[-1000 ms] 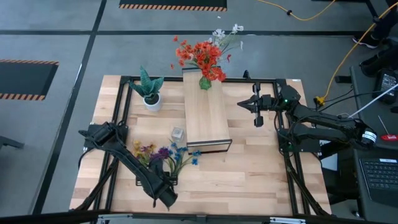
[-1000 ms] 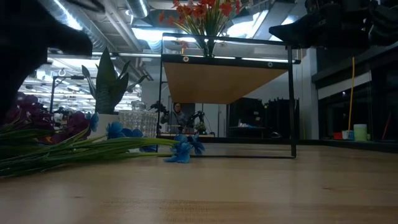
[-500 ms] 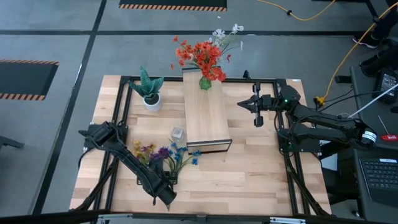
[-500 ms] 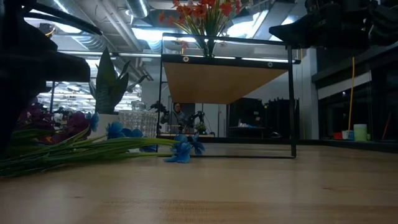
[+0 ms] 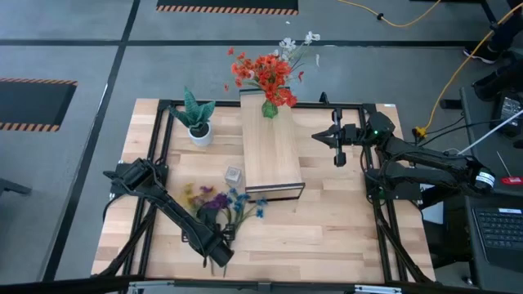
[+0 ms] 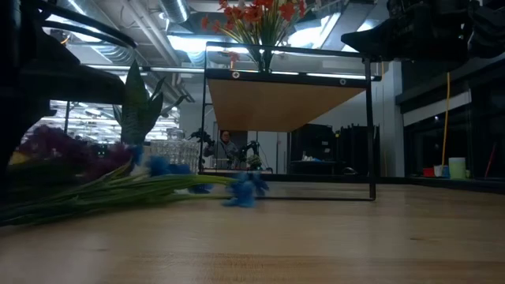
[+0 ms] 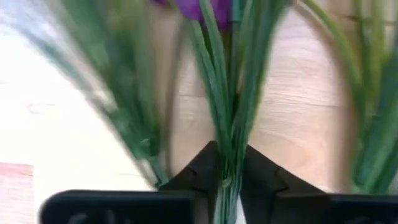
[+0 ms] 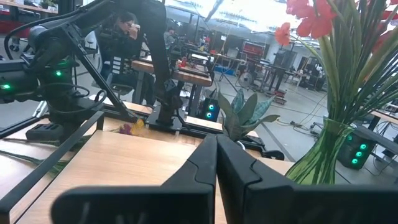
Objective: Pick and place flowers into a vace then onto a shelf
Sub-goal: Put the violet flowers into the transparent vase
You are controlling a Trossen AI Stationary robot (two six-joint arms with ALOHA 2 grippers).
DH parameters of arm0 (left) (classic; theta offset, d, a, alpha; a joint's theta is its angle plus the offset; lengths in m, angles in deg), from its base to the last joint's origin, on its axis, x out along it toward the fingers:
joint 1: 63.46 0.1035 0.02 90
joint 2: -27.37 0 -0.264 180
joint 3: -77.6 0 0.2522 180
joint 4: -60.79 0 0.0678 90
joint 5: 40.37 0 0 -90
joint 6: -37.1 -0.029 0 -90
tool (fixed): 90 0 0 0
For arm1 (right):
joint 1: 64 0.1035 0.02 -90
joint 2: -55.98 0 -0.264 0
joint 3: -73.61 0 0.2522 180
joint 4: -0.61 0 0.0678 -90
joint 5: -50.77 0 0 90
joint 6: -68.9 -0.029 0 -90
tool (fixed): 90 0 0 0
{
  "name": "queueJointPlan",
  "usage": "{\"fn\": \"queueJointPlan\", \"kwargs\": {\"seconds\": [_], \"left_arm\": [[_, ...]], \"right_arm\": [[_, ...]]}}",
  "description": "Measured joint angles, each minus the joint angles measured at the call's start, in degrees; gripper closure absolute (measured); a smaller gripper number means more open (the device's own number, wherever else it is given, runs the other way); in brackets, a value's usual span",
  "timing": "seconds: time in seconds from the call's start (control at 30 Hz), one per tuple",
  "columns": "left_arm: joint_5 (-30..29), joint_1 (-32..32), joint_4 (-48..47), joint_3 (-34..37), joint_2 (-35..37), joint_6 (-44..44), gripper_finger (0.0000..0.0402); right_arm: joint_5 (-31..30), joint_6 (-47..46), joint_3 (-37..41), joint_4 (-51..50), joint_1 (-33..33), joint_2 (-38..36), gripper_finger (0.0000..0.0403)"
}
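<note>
L hand (image 7: 229,186) now clamps the loose flowers' (image 5: 219,202) green stems (image 7: 225,127); bunch shifts slightly toward 3 o'clock on table, blooms stay down.

This is a robotics lab or workshop in a big industrial hall. The low view shows ceiling pipes (image 6: 150,20) at upper left. In the right wrist view, a seated person (image 8: 121,37) and work tables with equipment (image 8: 249,59) fill the background. The high view shows grey floor with hazard stripes (image 5: 227,9) at the top.
</note>
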Motion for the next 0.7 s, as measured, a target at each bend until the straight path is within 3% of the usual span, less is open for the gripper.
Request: {"fn": "queueJointPlan", "kwargs": {"seconds": [0.1,0.37,0.7], "left_arm": [[0.1,0.0,-0.3,0.0,0.0,-0.5,0.0385],[0.4,-1.0,-2.8,0.1,3.9,-0.5,0.0382],[-8.4,-2.5,-8.6,0.0,11.5,0.0,0.0384]], "right_arm": [[0.0,-0.1,0.0,0.0,0.0,0.0,0.0391],[0.0,-0.1,0.0,0.0,0.0,0.0,0.0391],[0.0,-1.9,0.0,0.0,0.0,0.0,0.0391]]}}
